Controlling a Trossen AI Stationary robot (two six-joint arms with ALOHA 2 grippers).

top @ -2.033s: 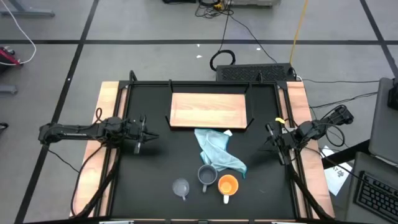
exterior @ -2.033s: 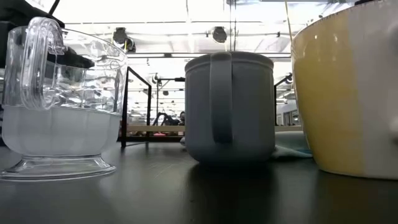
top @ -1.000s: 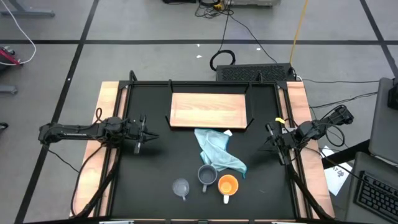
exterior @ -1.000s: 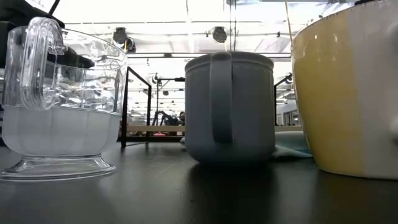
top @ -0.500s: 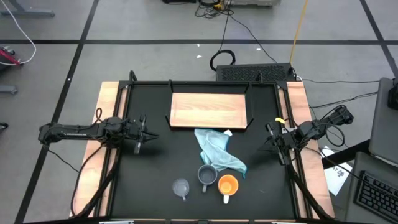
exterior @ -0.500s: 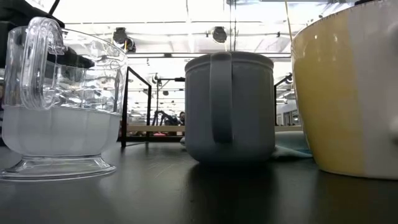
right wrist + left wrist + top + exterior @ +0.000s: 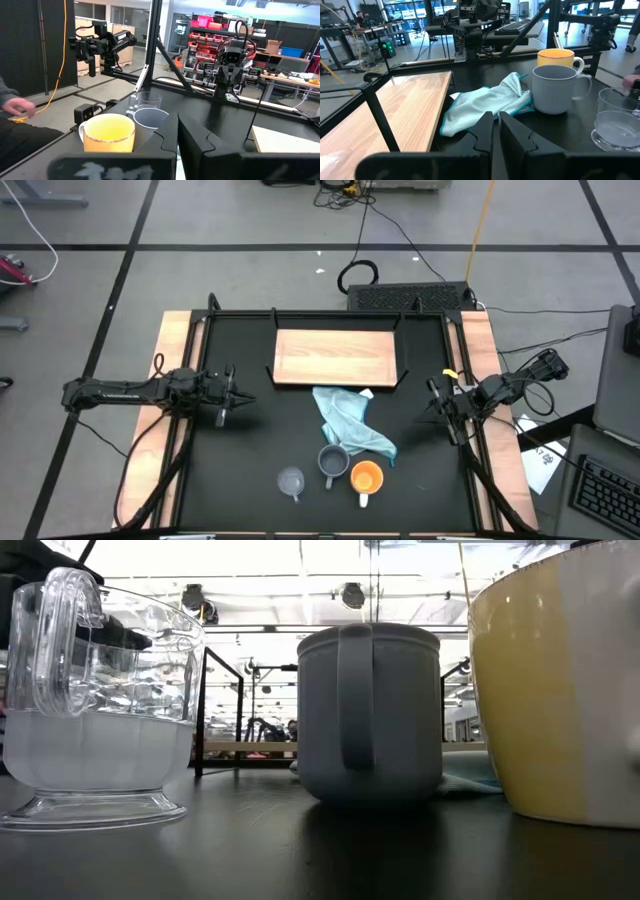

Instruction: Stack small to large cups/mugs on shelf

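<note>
1. Three vessels lined up along the near edge of the table (image 7: 250,430): clear glass cup (image 7: 291,481) toward the left, grey-blue mug (image 7: 333,463) in the middle, orange mug (image 7: 366,478) toward the right with white handle pointing at the near edge; all upright, none lifted.
2. Shelf (image 7: 337,357) lying flat against the far edge, centred, long axis running left to right; top bare, nothing stacked yet.
3. Light blue cloth (image 7: 345,423) crumpled between shelf and mugs, its near end touching or just beside the grey-blue mug; likely in the way of a straight carry to the shelf.
4. Left gripper (image 7: 229,400) parked at the left edge, about mid-depth, fingers pressed nearly together on nothing.
5. Right gripper (image 7: 440,406) parked at the right edge, mid-depth, fingers clenched fully, also empty.
6. Deciding relation: cups nearer the near edge than either gripper, roughly between the two; glass cup leaning to the left arm's side, orange mug to the right arm's; judged a start position, with fingers needing to part before any grasp.
</note>
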